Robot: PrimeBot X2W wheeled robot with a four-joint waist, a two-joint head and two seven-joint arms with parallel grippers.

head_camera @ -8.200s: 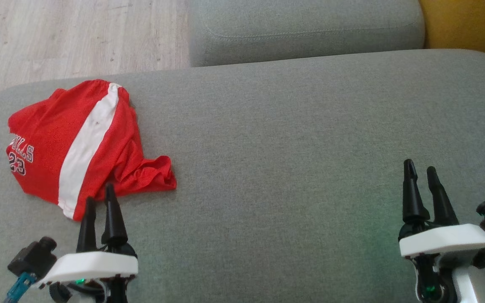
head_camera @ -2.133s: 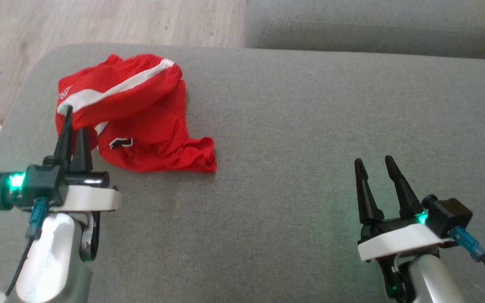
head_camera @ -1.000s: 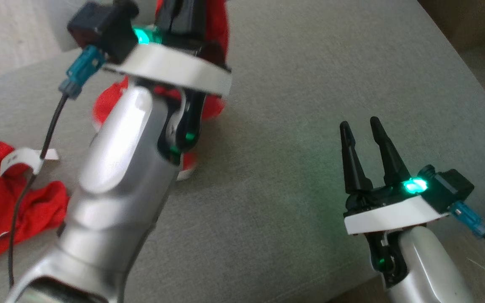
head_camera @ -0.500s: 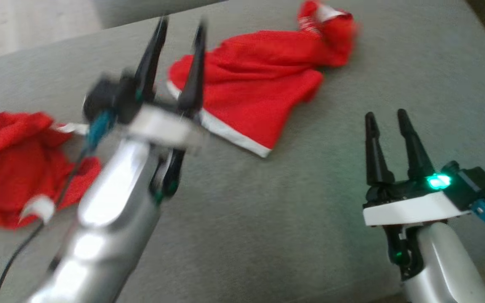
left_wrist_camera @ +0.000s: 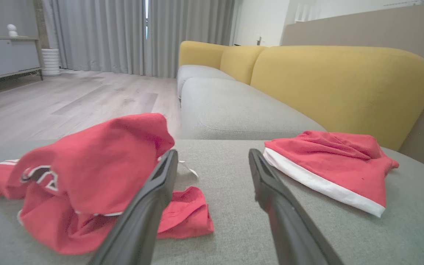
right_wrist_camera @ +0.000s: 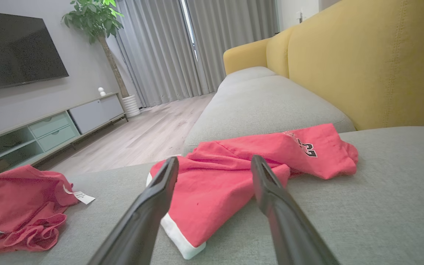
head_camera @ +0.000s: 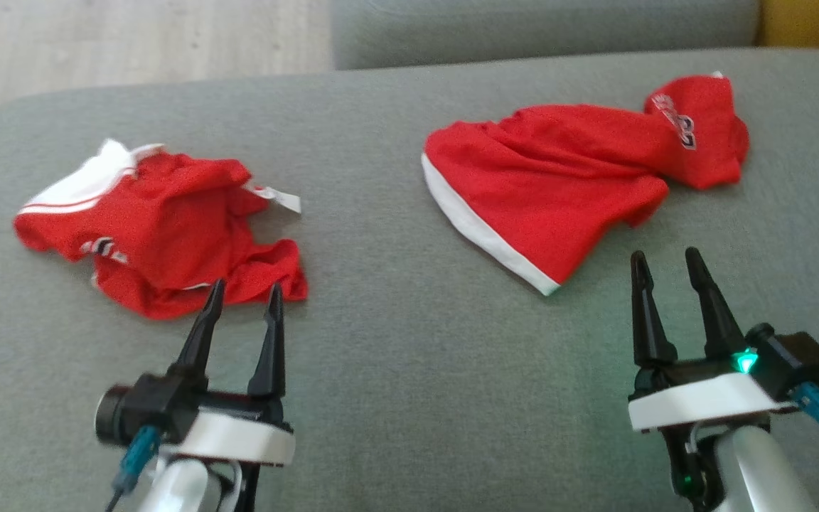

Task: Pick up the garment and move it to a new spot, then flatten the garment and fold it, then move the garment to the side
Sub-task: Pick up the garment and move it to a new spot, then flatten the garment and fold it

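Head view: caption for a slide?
Left garment crumpled, right garment loosely spread on cushion; left tool and right tool open, empty.

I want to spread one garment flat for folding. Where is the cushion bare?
The widest bare patch of the cushion lies between the crumpled garment on the left and the white-hemmed garment on the right, running forward to between the left gripper and right gripper. The far right corner is crowded.

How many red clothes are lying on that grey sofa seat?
2. A crumpled red garment with a white tag lies on the left of the grey seat cushion. A red garment with a white hem lies on the right. Their folds could hide something smaller.
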